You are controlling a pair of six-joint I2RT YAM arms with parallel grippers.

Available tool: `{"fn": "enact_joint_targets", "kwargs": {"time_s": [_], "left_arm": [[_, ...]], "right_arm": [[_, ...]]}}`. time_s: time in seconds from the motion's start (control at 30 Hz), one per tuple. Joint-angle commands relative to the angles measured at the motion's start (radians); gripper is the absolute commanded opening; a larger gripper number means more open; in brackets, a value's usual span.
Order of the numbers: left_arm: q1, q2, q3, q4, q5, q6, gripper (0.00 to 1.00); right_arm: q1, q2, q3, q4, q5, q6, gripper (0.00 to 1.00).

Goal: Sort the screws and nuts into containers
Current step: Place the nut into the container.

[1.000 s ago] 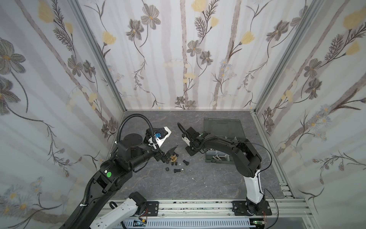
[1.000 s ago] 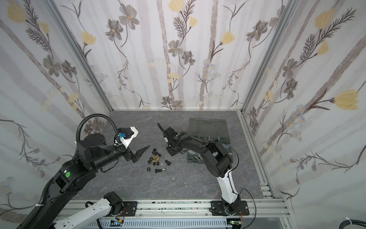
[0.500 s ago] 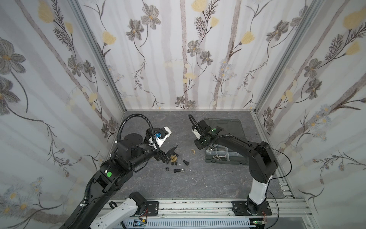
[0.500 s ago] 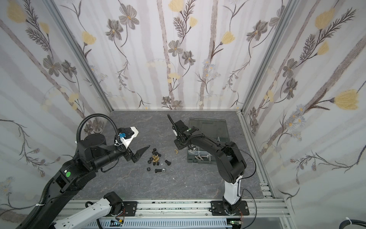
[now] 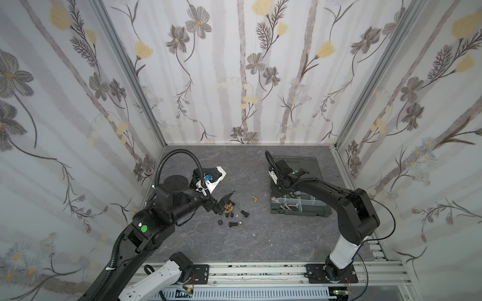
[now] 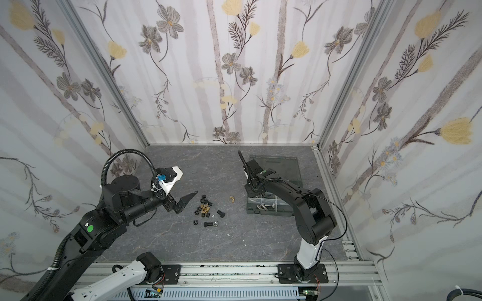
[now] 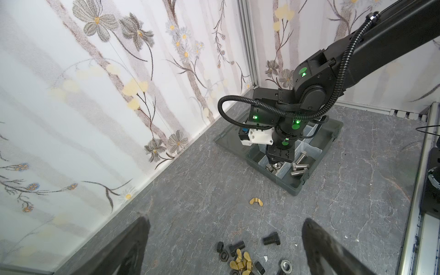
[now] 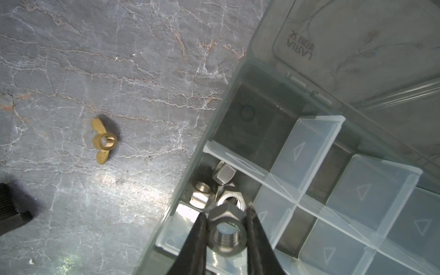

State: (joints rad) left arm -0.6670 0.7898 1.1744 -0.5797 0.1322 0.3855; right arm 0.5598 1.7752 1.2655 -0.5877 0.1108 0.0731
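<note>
Grey marble tabletop, floral walls | my right gripper pinches a silver nut over the organizer box compartment holding matching silver nuts, so like drops with like | left gripper gapes wide and empty beside the unsorted pile, I judge staged for a pick.

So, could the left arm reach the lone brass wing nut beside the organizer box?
Probably yes: the wing nut lies on bare table, and the left end effector is open nearby.
</note>
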Motion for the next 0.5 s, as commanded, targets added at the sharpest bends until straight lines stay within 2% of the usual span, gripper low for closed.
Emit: {"fn": "enact_joint_targets", "kwargs": {"time_s": [0.0,0.2,0.4,0.47], "left_arm": [[-0.001,-0.001,0.008,0.010,0.005,0.001,1.00],[-0.002,-0.003,0.010,0.011,0.003,0.002,1.00],[-0.001,-0.005,0.007,0.012,0.001,0.003,1.00],[0.000,-0.003,0.007,0.012,0.002,0.001,1.00]], "right_arm": [[-0.007,0.013,-0.004,0.031,0.012,-0.018,0.23],[-0.012,0.026,0.012,0.039,0.007,-0.019,0.31],[-0.011,0.015,0.037,0.026,-0.021,-0.031,0.45],[-0.005,0.009,0.048,0.016,-0.023,-0.032,0.46]]}}
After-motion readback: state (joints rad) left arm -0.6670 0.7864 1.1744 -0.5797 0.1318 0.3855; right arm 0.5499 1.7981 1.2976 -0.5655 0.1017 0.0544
